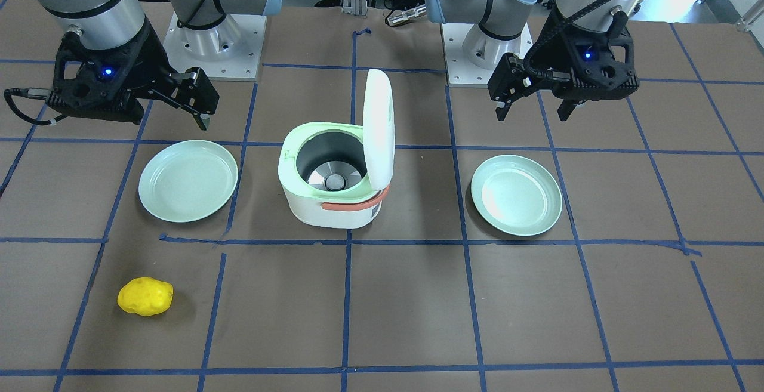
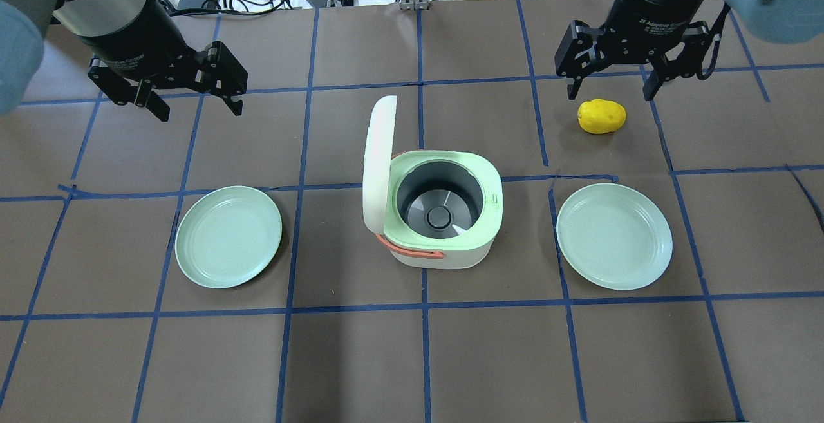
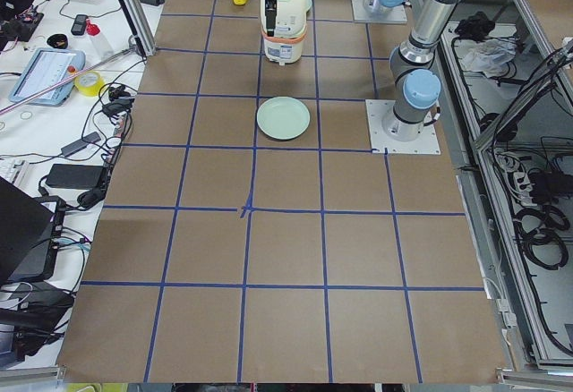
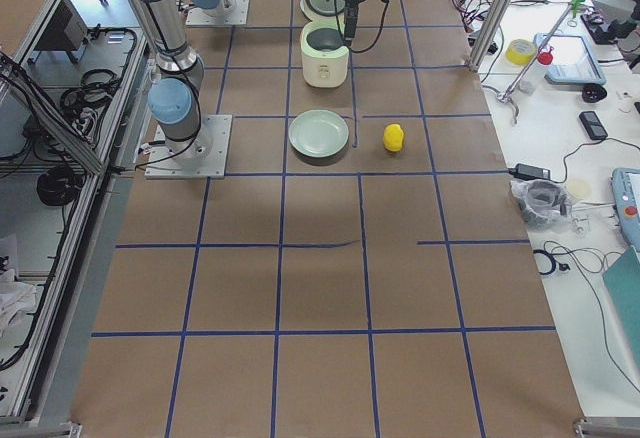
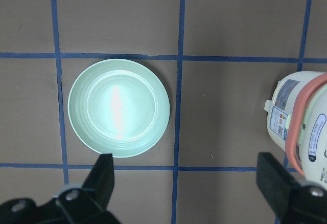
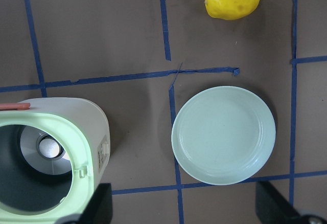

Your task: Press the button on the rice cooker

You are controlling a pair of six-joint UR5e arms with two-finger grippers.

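In the centre of the overhead view the small boxy white rice cooker [image 2: 463,257] stands with white lid [image 2: 376,165] raised and its button hidden from me, so I would hold my black left pincer [image 2: 196,111] and right pincer [image 2: 611,94], both spread empty, well clear.

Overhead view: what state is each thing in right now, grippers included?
Cooker, upright, lid raised open.
Pot, empty.
Left plate, empty.
Right plate, empty.
Yellow lump, lying loose, ungripped.
Left gripper, jaws open, holding nothing.
Right gripper, jaws open, holding nothing.
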